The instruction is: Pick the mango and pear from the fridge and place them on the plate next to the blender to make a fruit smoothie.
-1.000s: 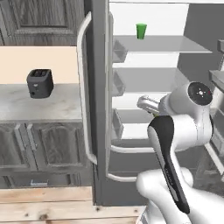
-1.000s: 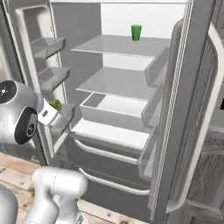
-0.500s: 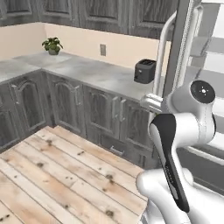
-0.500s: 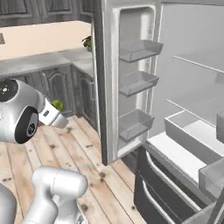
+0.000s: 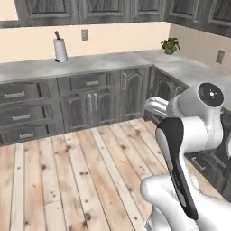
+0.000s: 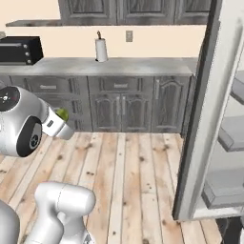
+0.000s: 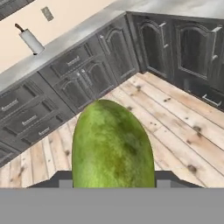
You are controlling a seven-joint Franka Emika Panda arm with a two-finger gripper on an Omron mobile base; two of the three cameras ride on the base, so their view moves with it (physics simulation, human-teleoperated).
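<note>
fruit (image 7: 113, 146) sits clamped in the gripper (image 7: 113, 181), jaws drawn in close against its green, mottled skin; whether it is the mango or the pear i cannot tell. from the right base view the same green lump (image 6: 62, 114) pokes out past the wrist, carried high over the plank floor (image 6: 133, 176). the fridge (image 6: 217, 119) stands open at the right edge, door swung wide. ahead lie grey cabinets (image 5: 90, 101), a counter (image 5: 90, 63) with a paper towel roll (image 5: 60, 48) and a potted plant (image 5: 170, 44) in the corner. risk as i judge it: the rounded skin may slide out of the narrow grip if the base turns hard, and the fruit would drop to the boards
</note>
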